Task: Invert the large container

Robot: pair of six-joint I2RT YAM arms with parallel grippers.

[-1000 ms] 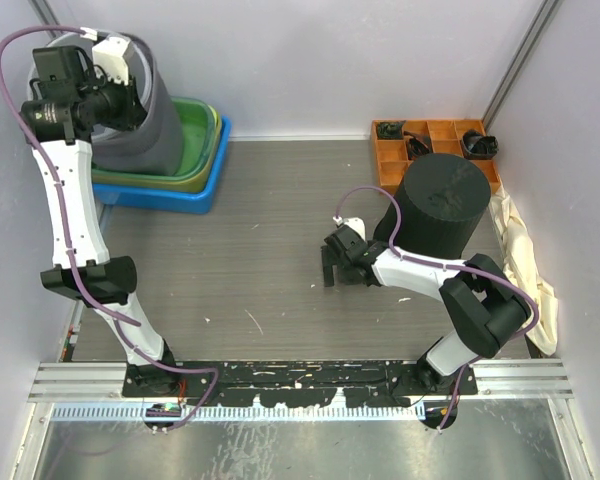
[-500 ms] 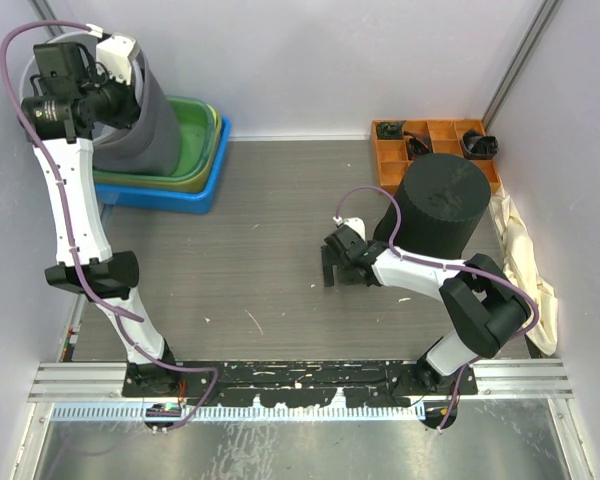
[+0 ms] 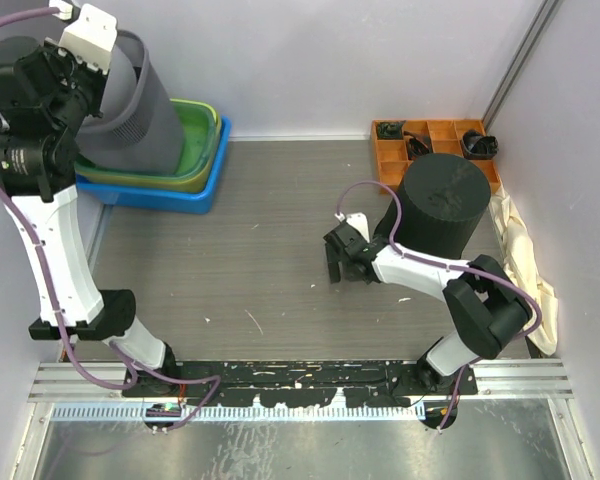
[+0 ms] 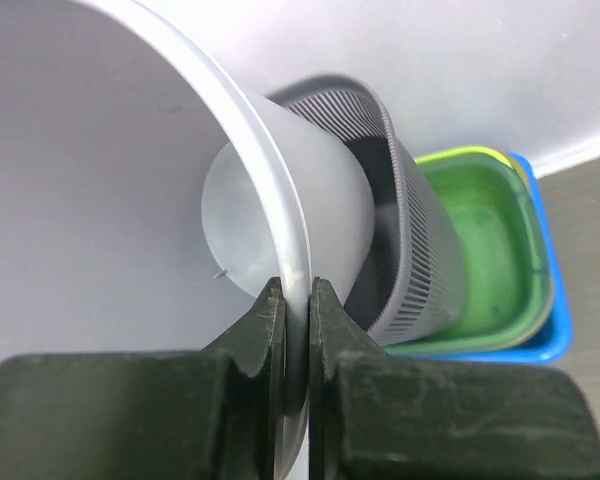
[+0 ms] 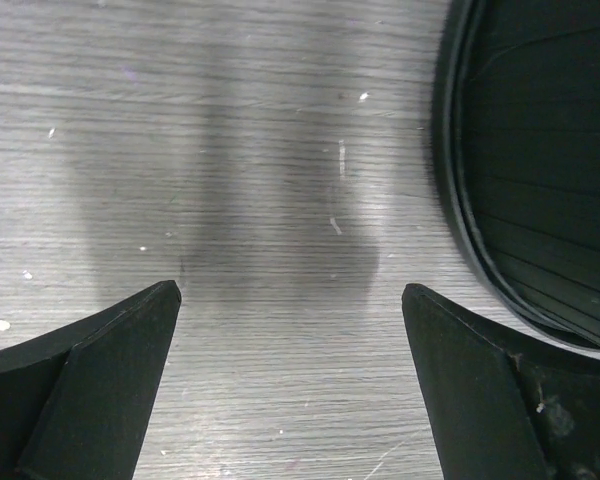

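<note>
Plastic, thin-walled and smooth, is what I am working with. The large container (image 3: 145, 110) leans at the far left over the green tray (image 3: 202, 130), which is nested in the blue tray (image 3: 180, 195). Its mouth is up toward the left arm, and I cannot tell whether its base touches the tray. The left gripper (image 4: 297, 300) is pinched on the rim, jaws almost together with only the thin lip between them. I judge it light but floppy: the lip looks bowed in the wrist view, so a one-sided pinch may let it sag or swing as I rotate. The smooth rim could also slip, so a deeper bite on the wall seems safer. The right gripper (image 5: 290, 290) is spread wide over the table (image 3: 260, 260), just beside the black container (image 3: 442, 205), holding nothing.
</note>
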